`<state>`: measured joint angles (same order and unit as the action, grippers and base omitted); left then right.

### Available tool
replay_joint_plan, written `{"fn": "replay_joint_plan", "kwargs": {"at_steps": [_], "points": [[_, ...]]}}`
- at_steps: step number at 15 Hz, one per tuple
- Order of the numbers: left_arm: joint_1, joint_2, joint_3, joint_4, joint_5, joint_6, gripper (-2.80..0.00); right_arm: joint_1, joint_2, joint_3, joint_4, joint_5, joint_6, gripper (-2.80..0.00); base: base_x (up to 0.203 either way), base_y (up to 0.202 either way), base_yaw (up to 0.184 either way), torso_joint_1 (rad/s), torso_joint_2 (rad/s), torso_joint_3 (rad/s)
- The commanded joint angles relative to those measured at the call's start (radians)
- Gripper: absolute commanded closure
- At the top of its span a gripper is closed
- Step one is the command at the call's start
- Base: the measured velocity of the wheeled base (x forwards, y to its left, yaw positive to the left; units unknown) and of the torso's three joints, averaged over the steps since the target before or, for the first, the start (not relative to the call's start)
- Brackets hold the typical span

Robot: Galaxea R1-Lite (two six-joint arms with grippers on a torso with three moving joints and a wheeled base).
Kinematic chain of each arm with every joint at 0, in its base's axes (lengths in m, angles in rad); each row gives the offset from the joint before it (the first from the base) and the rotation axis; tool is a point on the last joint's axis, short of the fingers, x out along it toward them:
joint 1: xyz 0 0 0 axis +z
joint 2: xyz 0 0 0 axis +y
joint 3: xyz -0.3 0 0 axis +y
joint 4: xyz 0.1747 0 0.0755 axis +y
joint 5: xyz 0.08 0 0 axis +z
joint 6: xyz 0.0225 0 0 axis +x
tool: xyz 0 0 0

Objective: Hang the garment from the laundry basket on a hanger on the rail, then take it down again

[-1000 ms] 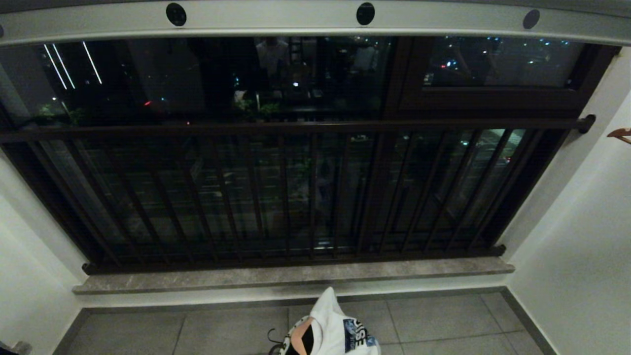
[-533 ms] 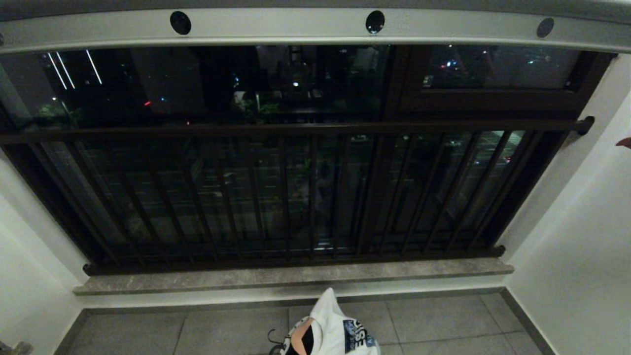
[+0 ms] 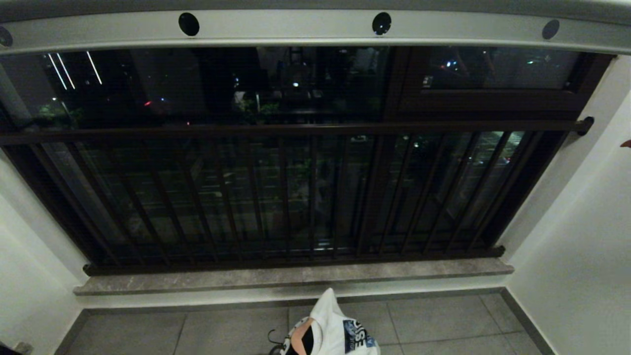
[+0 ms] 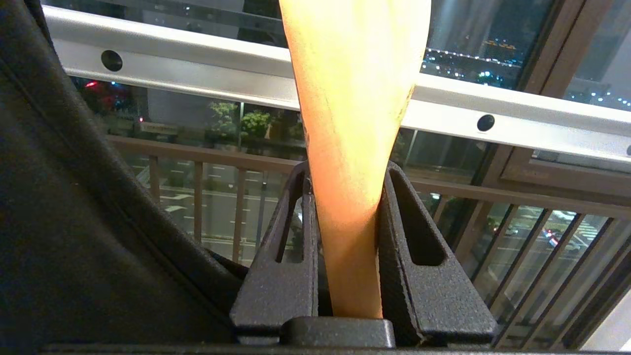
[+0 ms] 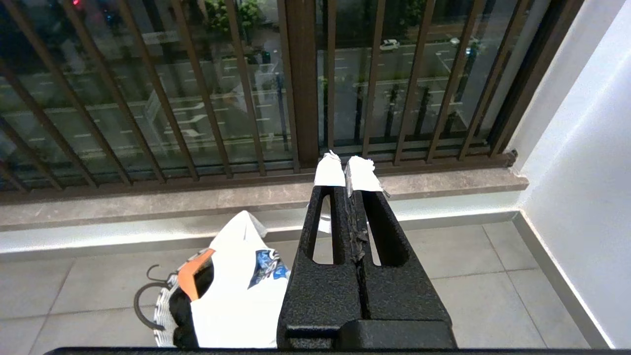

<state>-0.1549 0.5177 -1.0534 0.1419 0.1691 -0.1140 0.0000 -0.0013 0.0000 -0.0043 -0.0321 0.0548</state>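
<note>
Right now my left tool (image 4: pixel 345 236) is clamped on a pale wooden hanger (image 4: pixel 352 98), its two fingers pressed against the narrow part of the wood; no cloth shows on the stretch of hanger I can see from the wrist, though its upper part runs out of view. My right tool (image 5: pixel 348 170) hangs parked, its taped tips pressed together and holding nothing, pointing toward the sill (image 5: pixel 246 197).

Nearest me on the floor (image 3: pixel 434 315), at the bottom edge of the head view, sits the basket (image 3: pixel 285 345), only a sliver of its patterned rim showing. A garment (image 3: pixel 340 330), white with a blue print, lies heaped in it and rises above the rim; from the right wrist I also see a dark hook (image 5: pixel 143 301) curling out beside the rim.

Beyond the basket comes the grey sill, then the dark window grille (image 3: pixel 296 197) with night behind the glass. Farthest and highest is the rail (image 3: pixel 296 27), pale with round dark holes, running across the top; nothing hangs from the part I can see.

I judge the task to be early: a hanger is in hand, and the dark garment is already out of the basket, up beside it, but dressing the hanger, hooking it on the rail and taking it down all remain.
</note>
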Motion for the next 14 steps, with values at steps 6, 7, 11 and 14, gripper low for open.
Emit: {"fn": "replay_joint_plan", "kwargs": {"at_steps": [6, 7, 11, 14], "points": [[-0.002, 0.010, 0.016, 0.001, -0.002, -0.009, 0.00, 0.000, 0.001, 0.000, 0.000, 0.000, 0.000, 0.00, 0.000, 0.000, 0.000, 0.000, 0.00, 0.000], [-0.002, 0.012, 0.024, 0.001, -0.002, -0.014, 0.00, 0.000, 0.001, 0.000, 0.000, 0.000, 0.000, 0.00, 0.000, 0.000, 0.000, 0.000, 0.00, 0.000], [-0.002, 0.035, 0.040, 0.001, -0.014, -0.065, 0.00, 0.000, 0.001, 0.000, 0.000, 0.000, 0.000, 0.00, 0.000, 0.000, 0.000, 0.000, 0.00, 0.000], [-0.002, 0.052, 0.036, 0.000, -0.050, -0.104, 0.00, 0.000, 0.001, 0.000, 0.000, 0.000, 0.000, 0.00, 0.000, 0.000, 0.000, 0.000, 0.00, 0.000]]}}
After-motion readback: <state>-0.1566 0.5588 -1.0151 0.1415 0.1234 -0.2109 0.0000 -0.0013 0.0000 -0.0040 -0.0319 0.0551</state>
